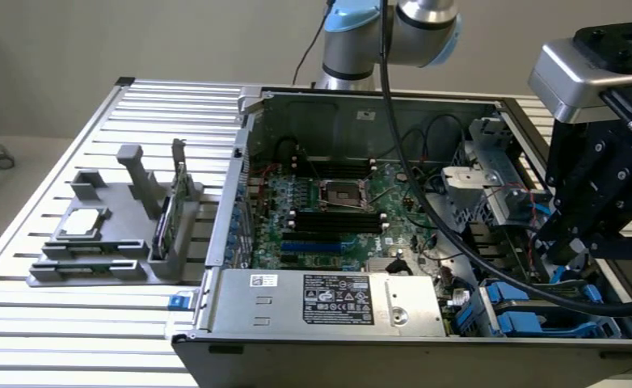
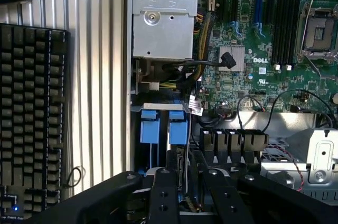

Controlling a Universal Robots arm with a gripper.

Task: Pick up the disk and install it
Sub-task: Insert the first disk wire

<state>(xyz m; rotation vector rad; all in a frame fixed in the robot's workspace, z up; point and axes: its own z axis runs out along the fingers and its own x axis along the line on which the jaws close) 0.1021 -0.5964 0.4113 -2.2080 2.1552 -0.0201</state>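
In the drive bay at the corner of the computer case (image 1: 402, 113), pinches the disk (image 2: 177, 129) edge-on in the part-closed hand (image 2: 185, 160), beside a second blue carrier (image 2: 149, 129); probably handles stiff, dense, knock-sensitive, best gripped on flat metal faces.

Even, cool, diffuse light, mild glare on the slatted table (image 1: 79, 323), dimmer inside the computer case (image 1: 402, 109)
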